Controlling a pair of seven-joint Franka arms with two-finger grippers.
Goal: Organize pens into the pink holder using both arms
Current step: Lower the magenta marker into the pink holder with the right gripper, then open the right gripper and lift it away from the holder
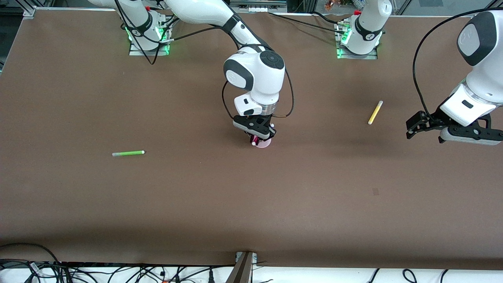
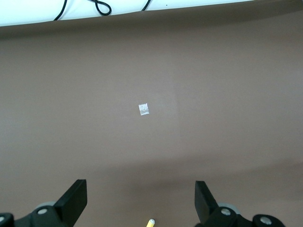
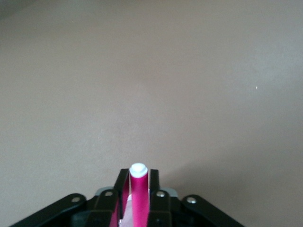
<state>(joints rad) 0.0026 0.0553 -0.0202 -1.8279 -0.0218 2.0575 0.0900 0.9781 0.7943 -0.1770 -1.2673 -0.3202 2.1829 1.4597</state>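
Front view: the right gripper (image 1: 259, 137) hangs right over the pink holder (image 1: 264, 143) at mid-table, hiding most of it, a magenta pen (image 1: 254, 140) between its fingers; the green pen (image 1: 128, 153) lies toward the right arm's end, the yellow pen (image 1: 375, 112) toward the left arm's end, near the waiting left gripper (image 1: 410, 127). Left wrist view: left gripper (image 2: 141, 201) spread wide over bare table (image 2: 189, 71); a yellow pen tip (image 2: 151, 222) is cut off at the edge. Right wrist view: fingers flank the magenta pen (image 3: 138, 196); whether they still clamp it is unclear.

Magenta pen (image 3: 138, 198) upright over pink holder (image 1: 264, 143), mid-table; green pen (image 1: 128, 153), yellow pen (image 1: 375, 113) lying flat.
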